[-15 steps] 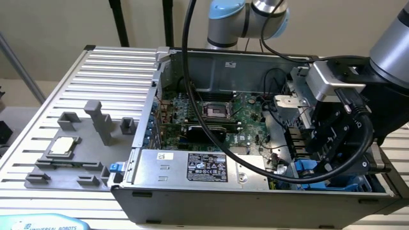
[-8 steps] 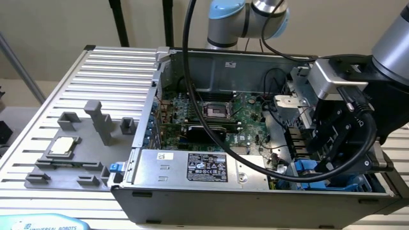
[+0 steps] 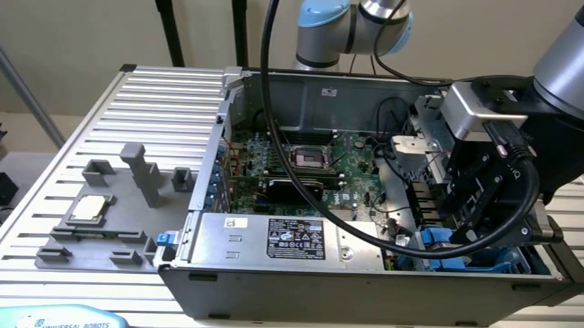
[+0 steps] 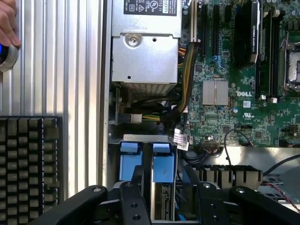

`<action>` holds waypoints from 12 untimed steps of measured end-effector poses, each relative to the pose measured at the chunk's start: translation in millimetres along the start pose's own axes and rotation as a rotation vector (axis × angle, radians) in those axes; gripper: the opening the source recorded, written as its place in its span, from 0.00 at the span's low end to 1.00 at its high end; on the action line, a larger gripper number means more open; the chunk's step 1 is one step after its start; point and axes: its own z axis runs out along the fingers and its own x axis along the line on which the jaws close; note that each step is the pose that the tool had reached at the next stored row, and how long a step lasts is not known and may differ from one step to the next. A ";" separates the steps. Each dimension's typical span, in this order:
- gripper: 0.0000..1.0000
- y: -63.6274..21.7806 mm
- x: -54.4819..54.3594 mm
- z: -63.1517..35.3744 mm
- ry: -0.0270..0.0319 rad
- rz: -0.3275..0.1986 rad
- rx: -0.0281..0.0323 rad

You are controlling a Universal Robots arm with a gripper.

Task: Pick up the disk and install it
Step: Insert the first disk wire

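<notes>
- Disk (image 4: 162, 171): stands on edge in the drive bay at a corner of the computer case (image 3: 273, 287). The blue carrier frame faces the wrist camera, and grey metal shows below the blue tab.
- Gripper (image 4: 163, 180): the black fingers (image 4: 139, 185) flank the disk on both sides. The jaws are part open and do not bear on its carrier. Nothing is in their hold.
- Second blue carrier (image 4: 130, 157): sits in the neighbouring slot just beside the disk, on the side towards the case wall, outside the fingers.
- The exterior view adds that the gripper (image 3: 470, 232) stands low in the case corner at the exterior view's right. Blue plastic shows beneath it, but its body hides most of the bay, so the two carriers cannot be told apart there.
- Power supply (image 4: 145, 51) (image 3: 292, 239): a grey box with a black label, next to the bay. A bundle of cables (image 4: 183, 89) runs out between the two.
- Motherboard (image 4: 234, 93) (image 3: 301, 178): green, beyond the bay, with the CPU socket (image 3: 308, 158) near its middle.
- Ribbed table (image 3: 155, 102): carries the case. A grey fixture (image 3: 100, 239) on it holds a CPU chip (image 3: 91, 207), well apart from the disk.
- The wrist view adds a person's hand (image 4: 7, 23) by a round button (image 4: 4, 56) and a black gridded block (image 4: 28, 164), both on the table outside the case wall.
</notes>
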 end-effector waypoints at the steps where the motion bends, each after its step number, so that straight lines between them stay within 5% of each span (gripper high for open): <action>1: 0.47 0.0 0.0 0.0 -0.0005 0.000 0.0000; 8: 0.47 -0.9 0.0 -0.6 -0.0028 -0.001 0.0000; 12: 0.47 -4.6 -0.5 -11.8 -0.0072 -0.001 -0.0001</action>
